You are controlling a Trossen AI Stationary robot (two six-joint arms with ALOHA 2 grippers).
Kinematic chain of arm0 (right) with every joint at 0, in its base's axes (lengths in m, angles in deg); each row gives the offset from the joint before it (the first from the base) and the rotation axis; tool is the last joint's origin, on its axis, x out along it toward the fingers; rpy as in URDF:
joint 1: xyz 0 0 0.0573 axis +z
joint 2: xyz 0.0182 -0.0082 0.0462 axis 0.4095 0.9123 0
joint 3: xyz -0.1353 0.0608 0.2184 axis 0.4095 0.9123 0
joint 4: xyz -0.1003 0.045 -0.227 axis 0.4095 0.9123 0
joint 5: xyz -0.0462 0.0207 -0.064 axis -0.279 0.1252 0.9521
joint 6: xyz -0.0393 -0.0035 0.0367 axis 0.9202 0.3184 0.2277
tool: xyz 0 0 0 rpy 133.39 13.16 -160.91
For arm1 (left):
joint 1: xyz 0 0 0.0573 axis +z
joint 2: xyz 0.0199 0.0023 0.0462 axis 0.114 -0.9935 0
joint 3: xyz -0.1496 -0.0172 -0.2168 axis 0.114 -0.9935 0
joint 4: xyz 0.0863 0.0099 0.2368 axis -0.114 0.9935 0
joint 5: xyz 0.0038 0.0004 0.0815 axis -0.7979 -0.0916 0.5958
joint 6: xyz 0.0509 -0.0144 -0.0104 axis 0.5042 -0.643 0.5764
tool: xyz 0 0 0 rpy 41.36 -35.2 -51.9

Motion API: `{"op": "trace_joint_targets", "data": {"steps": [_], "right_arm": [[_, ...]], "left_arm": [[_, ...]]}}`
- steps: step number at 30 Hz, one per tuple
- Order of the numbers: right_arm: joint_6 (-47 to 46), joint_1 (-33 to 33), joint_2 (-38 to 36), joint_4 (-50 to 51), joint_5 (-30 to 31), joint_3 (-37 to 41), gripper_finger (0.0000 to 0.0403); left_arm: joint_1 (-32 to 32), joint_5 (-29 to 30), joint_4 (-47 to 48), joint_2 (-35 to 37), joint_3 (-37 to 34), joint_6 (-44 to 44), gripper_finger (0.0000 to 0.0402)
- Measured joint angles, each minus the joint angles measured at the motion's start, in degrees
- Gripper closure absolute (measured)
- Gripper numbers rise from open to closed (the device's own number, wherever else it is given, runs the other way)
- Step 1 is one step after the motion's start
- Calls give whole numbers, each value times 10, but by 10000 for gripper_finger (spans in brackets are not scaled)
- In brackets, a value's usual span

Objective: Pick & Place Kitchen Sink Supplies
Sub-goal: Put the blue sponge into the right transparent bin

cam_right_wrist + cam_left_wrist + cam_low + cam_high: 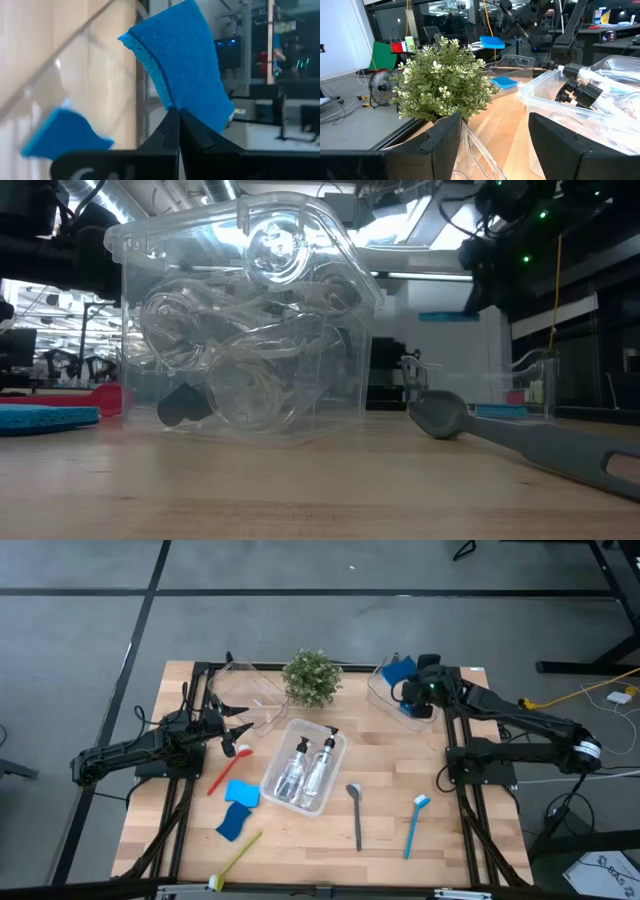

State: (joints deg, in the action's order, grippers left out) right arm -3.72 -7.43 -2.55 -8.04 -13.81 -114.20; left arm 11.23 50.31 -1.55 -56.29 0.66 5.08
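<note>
Overhead: right gripper (405, 677), arm bent and reaching to the table's far right corner, pinches a blue sponge (397, 670) above a clear bin (381, 690) with another sponge inside. Left gripper (232, 726) is raised and extended, fingers spread and empty, the red brush (227, 767) just beside it, two pump bottles (305, 764) in the central bin (338, 752) beyond.

Table level: the central bin fills the foreground, grey utensil (520, 438) alongside.

Left wrist: its fingers (440, 142) parted before a potted plant (441, 80).

Right wrist: closed tips clamp the sponge's edge; a second sponge (62, 132) lies below in the bin. No legible writing.
</note>
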Motion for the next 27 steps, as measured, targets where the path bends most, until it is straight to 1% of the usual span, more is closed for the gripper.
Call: {"op": "trace_joint_targets", "data": {"steps": [4, 6, 9, 15, 27], "right_arm": [[106, -13, 25, 2, 0, 0, 403], [154, -19, 41, 2, 13, 0, 403], [191, -30, 68, -3, 38, 0, 402], [202, -45, 118, -2, 38, 0, 402], [206, -46, 205, -3, 33, 0, 401]], "left_arm": [[0, 0, 0, 0, 0, 0, 176], [0, 0, 0, 0, 0, 0, 176], [0, 0, 0, 0, 0, 0, 176], [0, 0, 0, 0, 0, 0, 176], [0, 0, 0, 0, 0, 0, 176]]}}
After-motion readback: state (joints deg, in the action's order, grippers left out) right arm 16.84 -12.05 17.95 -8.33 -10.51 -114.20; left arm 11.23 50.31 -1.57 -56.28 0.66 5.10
